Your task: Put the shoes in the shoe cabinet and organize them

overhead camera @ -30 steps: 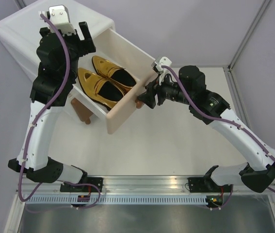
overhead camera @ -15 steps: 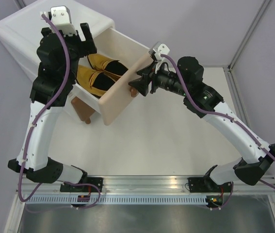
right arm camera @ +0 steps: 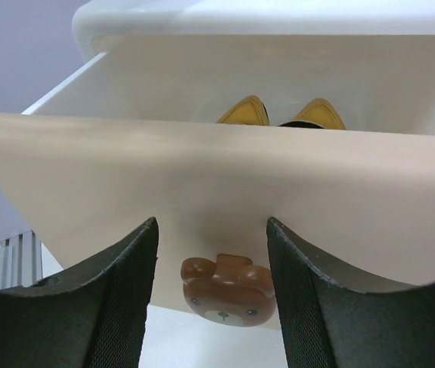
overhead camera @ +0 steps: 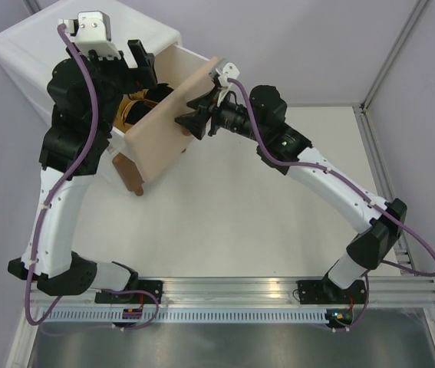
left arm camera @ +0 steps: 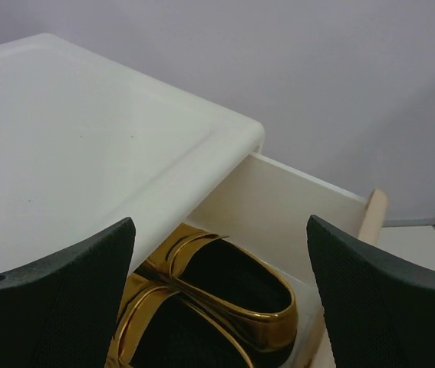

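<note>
The white shoe cabinet [overhead camera: 18, 46] stands at the far left. Its beige upper drawer [overhead camera: 163, 134] is partly out and holds the gold pair of shoes [left arm camera: 232, 284], mostly hidden in the top view [overhead camera: 129, 111]. My right gripper [overhead camera: 192, 123] is partly open against the drawer front [right arm camera: 217, 184], and its fingers [right arm camera: 117, 307] stand either side of the bear knob [right arm camera: 229, 290] without touching it. My left gripper [overhead camera: 136, 61] is open and empty above the drawer's back, over the shoes in its wrist view [left arm camera: 217, 307]. The purple pair is out of view.
The brown lower drawer [overhead camera: 129, 172] shows below the beige one. The cabinet top [left arm camera: 87, 138] lies just under my left wrist. A white tabletop [overhead camera: 240, 222] spreads to the right, with a raised frame edge [overhead camera: 370, 130] at the far right.
My right gripper has moved left and away with the drawer front, sliding the drawer further into the cabinet, so less of the gold shoes shows. My left arm has barely moved.
</note>
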`<state>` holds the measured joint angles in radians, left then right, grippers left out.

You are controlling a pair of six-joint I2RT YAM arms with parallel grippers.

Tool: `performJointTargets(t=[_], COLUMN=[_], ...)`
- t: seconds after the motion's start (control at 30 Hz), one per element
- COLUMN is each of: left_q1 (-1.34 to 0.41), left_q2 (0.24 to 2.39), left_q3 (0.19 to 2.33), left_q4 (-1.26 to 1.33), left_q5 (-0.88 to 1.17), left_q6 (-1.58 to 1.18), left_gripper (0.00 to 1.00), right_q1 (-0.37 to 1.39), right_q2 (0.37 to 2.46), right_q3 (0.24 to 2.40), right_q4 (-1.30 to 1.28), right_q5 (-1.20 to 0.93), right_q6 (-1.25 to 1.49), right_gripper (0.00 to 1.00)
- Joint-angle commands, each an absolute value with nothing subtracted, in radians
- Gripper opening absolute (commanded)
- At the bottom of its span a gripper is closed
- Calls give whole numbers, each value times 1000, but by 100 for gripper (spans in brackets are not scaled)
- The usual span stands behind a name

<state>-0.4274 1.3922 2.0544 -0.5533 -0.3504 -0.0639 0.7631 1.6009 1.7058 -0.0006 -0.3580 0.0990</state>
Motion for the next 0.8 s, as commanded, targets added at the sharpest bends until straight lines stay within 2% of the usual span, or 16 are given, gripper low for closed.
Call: performJointTargets(t=[0.0,0.23,0.47,0.63,0.77], left_q1=[-423,-423,-425,-425,-443], left_q2=[1344,1309,1287,1296,1316], left_q3=[2043,2010,1961,1928,1925], left_q4=[-549,-551,-552,-560,-572], left_q5=[-252,-111,38,115,207], left_q6=[-100,-86,-101,-167,-235], left_gripper=[95,97,97,97,97], right_q1=[778,784,758,735,721], right_q2=[1672,1750,1632,1502,1401], right_q3=[1759,1885,1827,1676,1545], right_q4=[170,207,166,72,3], right_q5=[-347,-246,-92,295,511], right_q6=[144,92,28,-32,-29], right_gripper=[64,66,71,76,78])
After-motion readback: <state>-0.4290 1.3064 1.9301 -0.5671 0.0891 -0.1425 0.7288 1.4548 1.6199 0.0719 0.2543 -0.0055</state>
